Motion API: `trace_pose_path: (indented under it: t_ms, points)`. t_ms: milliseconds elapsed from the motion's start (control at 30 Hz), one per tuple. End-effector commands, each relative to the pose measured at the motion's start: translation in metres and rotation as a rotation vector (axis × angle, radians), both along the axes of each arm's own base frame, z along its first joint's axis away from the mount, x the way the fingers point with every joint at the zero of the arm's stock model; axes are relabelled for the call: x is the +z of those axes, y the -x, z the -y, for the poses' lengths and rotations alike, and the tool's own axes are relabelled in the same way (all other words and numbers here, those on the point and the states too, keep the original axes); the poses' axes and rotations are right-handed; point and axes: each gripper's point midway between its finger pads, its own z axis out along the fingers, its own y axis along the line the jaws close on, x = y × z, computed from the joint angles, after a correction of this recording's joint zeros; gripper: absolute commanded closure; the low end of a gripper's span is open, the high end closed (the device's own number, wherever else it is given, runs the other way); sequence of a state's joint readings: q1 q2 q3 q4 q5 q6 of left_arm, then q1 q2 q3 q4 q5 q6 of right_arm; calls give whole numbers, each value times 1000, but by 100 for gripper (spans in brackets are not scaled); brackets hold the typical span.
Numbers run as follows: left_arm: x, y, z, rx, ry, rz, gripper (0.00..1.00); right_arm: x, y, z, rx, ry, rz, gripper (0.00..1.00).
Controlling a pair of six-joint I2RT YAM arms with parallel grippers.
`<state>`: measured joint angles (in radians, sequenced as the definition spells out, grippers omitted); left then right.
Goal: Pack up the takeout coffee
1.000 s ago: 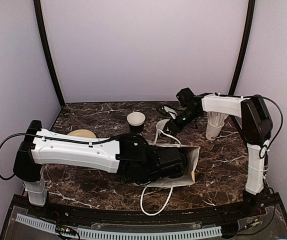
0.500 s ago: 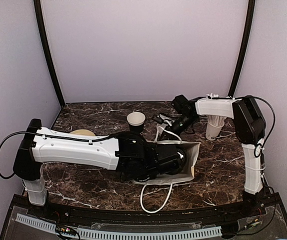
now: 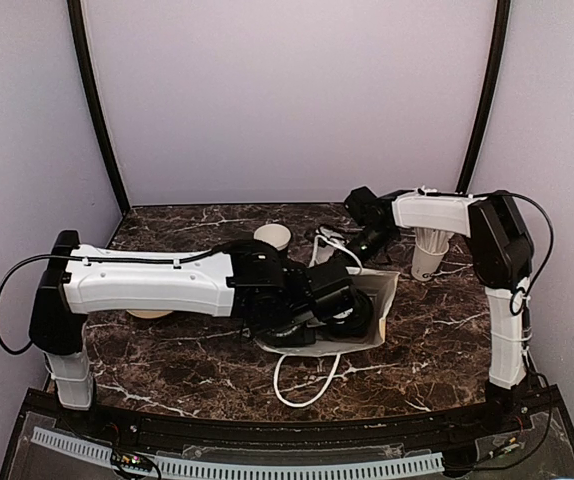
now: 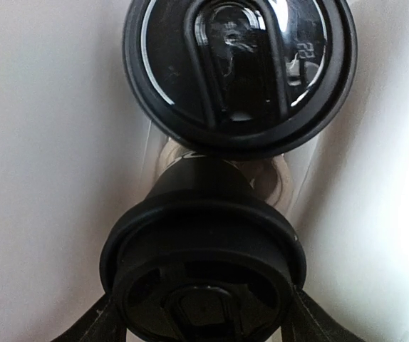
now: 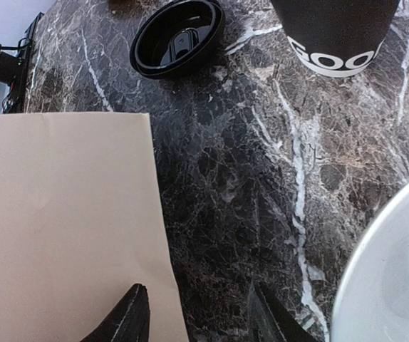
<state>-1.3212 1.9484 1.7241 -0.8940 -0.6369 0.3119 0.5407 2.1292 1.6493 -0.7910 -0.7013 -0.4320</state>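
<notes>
A white paper bag (image 3: 382, 300) stands open mid-table. My left gripper (image 3: 350, 312) reaches into it. In the left wrist view, its fingers (image 4: 83, 329) are shut on a lidded takeout coffee cup (image 4: 204, 256). A second lidded cup (image 4: 240, 71) lies just beyond it against the bag's white wall. An unlidded black cup (image 3: 272, 236), with white lettering in the right wrist view (image 5: 336, 35), stands behind the bag. A loose black lid (image 5: 177, 37) rests beside it. My right gripper (image 3: 355, 243) hangs open (image 5: 199, 317) over the bag's back edge (image 5: 62, 214).
A white cup of wrapped straws (image 3: 430, 250) stands at the back right. An open white-lined cup (image 5: 397, 271) sits close to my right fingers. A tan plate (image 3: 145, 313) peeks out under the left arm. The bag's cord handle (image 3: 302, 385) loops toward the front edge.
The left arm has swung back and kept its cup in the bag, which shifted with it. The right gripper has come down a little toward the front, over the bag's back edge.
</notes>
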Motion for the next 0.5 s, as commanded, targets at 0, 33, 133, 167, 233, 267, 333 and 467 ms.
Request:
trace_pose_path:
  t_ms: [0, 33, 133, 167, 233, 267, 333, 467]
  points:
    - [0, 13, -6, 6, 26, -154, 58, 50, -24, 8, -64, -23, 98, 52]
    - [-1, 15, -6, 4, 25, -179, 58, 55, -28, 11, -75, -25, 107, 51]
    - [-5, 20, -7, 15, 28, -258, 59, 74, -38, 21, -106, -30, 151, 49]
    - [-8, 21, -8, 18, 24, -275, 59, 80, -40, 24, -115, -31, 167, 48]
    - [-12, 23, -10, 29, 27, -316, 59, 93, -47, 31, -135, -18, 215, 46]
    - [-14, 23, -11, 33, 28, -333, 59, 99, -51, 35, -149, -5, 244, 46]
    - [-15, 22, -11, 43, 29, -342, 59, 113, -56, 43, -170, 0, 286, 45]
    - [-11, 18, -8, 49, 47, -345, 59, 139, -55, 53, -198, -18, 336, 43]
